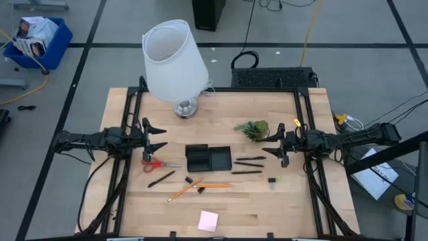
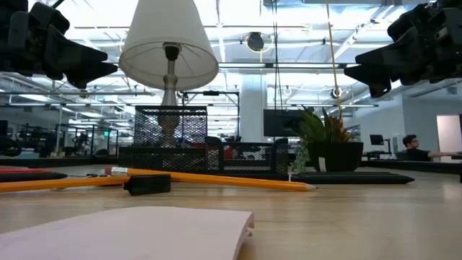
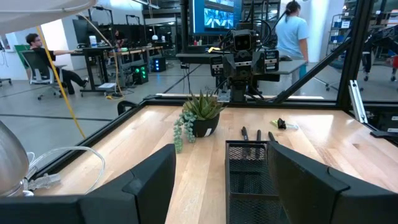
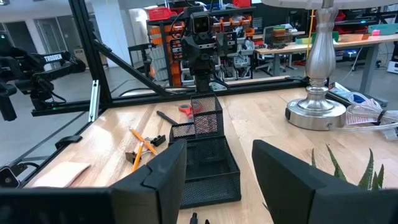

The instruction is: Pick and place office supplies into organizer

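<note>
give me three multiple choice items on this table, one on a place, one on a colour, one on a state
1. Where are the scissors?
A. in the organizer
B. on the table between the organizer and the left arm's side
C. under the lamp

2. What colour is the sticky pad?
A. pink
B. blue
C. green

3. How is the left gripper?
A. shut on a pencil
B. open, holding nothing
C. shut on the plant

Key: 1 B, they lie flat beside the organizer. 2 A, a pink square near the front edge. 3 B, its fingers stand apart, empty.
</note>
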`<action>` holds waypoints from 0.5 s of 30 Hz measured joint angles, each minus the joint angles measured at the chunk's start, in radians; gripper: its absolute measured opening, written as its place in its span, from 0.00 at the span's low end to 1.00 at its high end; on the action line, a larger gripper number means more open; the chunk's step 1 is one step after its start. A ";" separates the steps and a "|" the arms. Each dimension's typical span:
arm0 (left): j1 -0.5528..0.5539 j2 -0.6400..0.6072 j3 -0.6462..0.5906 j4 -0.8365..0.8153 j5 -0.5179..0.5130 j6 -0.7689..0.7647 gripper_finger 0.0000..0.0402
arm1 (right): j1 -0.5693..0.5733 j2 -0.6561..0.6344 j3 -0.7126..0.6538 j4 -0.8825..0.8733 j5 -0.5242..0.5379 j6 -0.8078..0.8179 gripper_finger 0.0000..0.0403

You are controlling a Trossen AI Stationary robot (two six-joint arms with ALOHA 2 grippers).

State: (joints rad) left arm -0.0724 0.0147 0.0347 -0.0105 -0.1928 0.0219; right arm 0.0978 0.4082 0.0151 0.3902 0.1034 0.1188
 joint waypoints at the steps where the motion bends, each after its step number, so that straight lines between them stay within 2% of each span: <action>1: 0.000 0.000 0.000 0.000 0.000 0.000 0.64 | 0.000 0.000 0.000 0.000 0.000 0.000 0.45; 15: 0.000 0.000 0.000 0.000 0.000 0.000 0.64 | 0.000 0.000 0.000 0.000 0.000 0.000 0.45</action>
State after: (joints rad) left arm -0.0726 0.0148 0.0345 -0.0105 -0.1928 0.0219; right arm 0.0975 0.4080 0.0151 0.3901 0.1032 0.1188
